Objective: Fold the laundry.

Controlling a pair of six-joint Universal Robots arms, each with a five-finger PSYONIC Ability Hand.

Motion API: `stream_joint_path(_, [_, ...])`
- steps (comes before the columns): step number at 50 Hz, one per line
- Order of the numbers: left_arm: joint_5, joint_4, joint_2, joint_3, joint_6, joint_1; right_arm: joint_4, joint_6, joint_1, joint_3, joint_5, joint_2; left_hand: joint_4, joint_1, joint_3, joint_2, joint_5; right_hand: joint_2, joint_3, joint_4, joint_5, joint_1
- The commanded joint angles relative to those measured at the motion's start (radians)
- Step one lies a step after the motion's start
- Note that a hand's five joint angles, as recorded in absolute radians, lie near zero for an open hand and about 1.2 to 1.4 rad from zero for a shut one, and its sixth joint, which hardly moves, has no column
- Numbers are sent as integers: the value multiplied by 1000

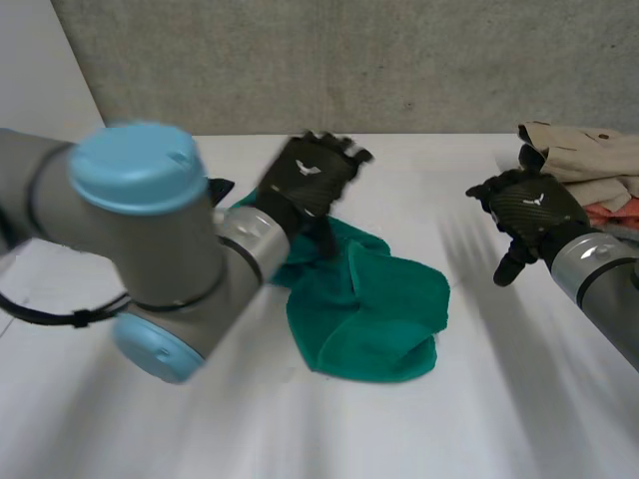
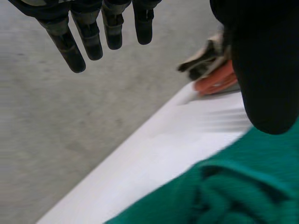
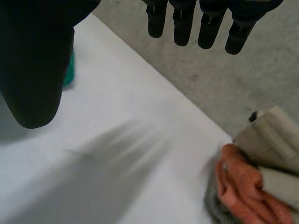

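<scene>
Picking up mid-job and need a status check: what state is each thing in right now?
green cloth: crumpled, unfolded, on the table.
left robot hand: open, above the cloth's edge, holding nothing.
right robot hand: open, above bare table, holding nothing.
laundry pile: heaped, unfolded, beside the right robot hand.

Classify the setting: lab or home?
Probably a robot test lab: a plain white table with a grey concrete wall behind it, and a green towel and a small pile of clothes staged as laundry.
</scene>
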Motion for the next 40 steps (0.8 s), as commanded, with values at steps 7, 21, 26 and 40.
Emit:
stream_joint_path(7, [24, 7, -148, 28, 102, 238, 127, 167, 211, 21, 31, -21, 97, 104, 88, 94, 73, -33, -29, -28, -48, -46])
stream_joint_path(21, [206, -4, -466, 272, 204, 292, -22, 264, 399, -113, 274, 163, 170, 178, 161, 168, 147, -33, -29, -28, -48, -46])
stream_joint_path(26, [206, -16, -525, 329, 213, 312, -19, 331, 401, -205, 278, 258, 203, 210, 194, 200, 179, -33, -29, -28, -48, -46])
stream_joint_path(40, [211, -9, -553, 391, 215, 315, -31, 247, 407, -274, 281, 389, 790, 797, 781, 787, 766, 68, 72, 73, 53, 55])
